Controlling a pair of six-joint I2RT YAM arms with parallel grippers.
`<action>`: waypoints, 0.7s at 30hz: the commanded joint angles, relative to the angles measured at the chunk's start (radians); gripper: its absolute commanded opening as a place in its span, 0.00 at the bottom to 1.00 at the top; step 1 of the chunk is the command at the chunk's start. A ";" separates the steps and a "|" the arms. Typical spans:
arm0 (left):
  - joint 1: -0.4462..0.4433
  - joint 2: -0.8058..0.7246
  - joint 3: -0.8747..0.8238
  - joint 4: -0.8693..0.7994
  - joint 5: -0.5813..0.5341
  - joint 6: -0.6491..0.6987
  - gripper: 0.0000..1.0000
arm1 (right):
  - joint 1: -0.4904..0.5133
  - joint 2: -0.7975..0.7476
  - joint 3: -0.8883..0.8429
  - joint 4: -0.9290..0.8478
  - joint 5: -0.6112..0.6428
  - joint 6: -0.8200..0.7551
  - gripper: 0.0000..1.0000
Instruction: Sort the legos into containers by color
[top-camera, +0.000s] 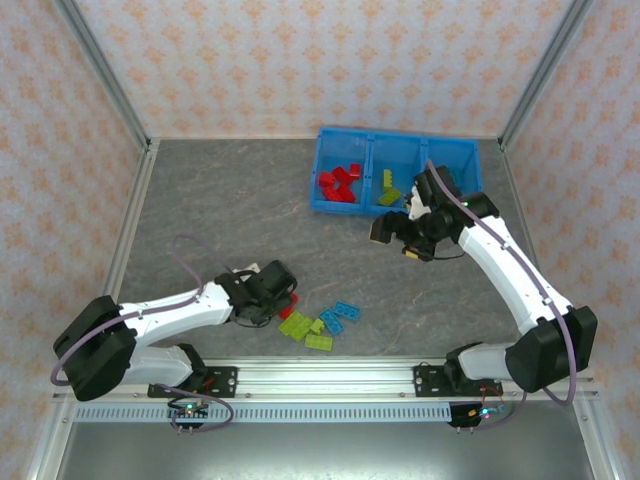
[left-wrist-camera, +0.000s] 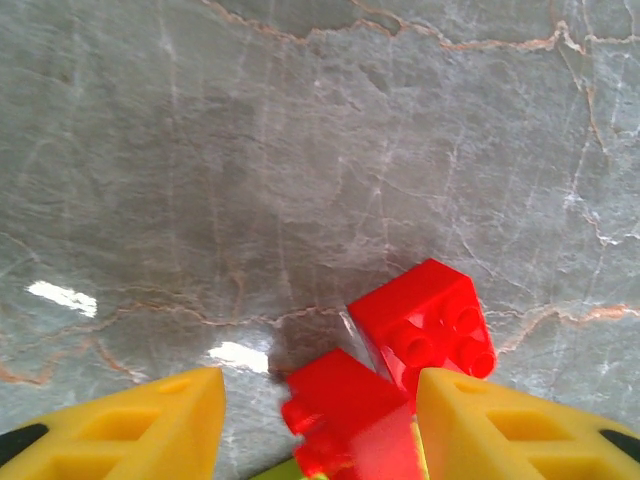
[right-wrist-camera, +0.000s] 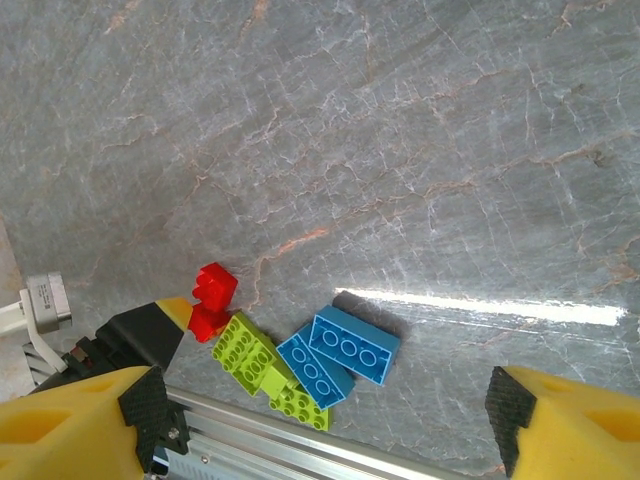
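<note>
Left tool (top-camera: 283, 292) was low over the worktop (top-camera: 230, 210), at the near-left edge of a loose pile of bricks. In its wrist view the fingers (left-wrist-camera: 150, 425) stood part-way apart with a blurred red brick (left-wrist-camera: 335, 410) between them. Bare worktop showed between that brick and the finger on the left of the view, so nothing was clamped. Contact with the other finger appeared likely, but the blur prevented confirmation. A second red brick (left-wrist-camera: 425, 325) lay just beyond the first, studs partly toward the camera, and the two seemed to touch.

Right tool (top-camera: 385, 230) hung above the worktop just in front of the bin (top-camera: 345, 131). Its fingers (right-wrist-camera: 80, 425) were wide apart and held nothing. Its wrist camera looked down on the pile. Lime bricks (right-wrist-camera: 245, 350) and blue bricks (right-wrist-camera: 350, 345) lay there flat, studs up, touching one another close to the metal rail (right-wrist-camera: 300, 440) at the near edge. A red piece sat just beside the lime ones, against the yellow tip of the left tool.

The bin stood at the far side of the worktop, well apart from the pile. Its left compartment held the sorted red bricks (top-camera: 340, 185). The middle compartment held the sorted lime bricks (top-camera: 388, 187). The right arm partly covered the right compartment.
</note>
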 joint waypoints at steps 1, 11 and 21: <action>-0.007 0.009 -0.012 0.034 0.022 0.024 0.54 | 0.007 0.007 -0.020 0.016 0.009 0.018 0.85; -0.007 0.020 -0.039 0.041 0.057 0.050 0.52 | 0.006 0.013 -0.033 0.016 0.021 0.018 0.84; -0.007 0.001 -0.077 0.064 0.084 0.062 0.44 | 0.008 0.016 -0.051 0.029 0.016 0.030 0.84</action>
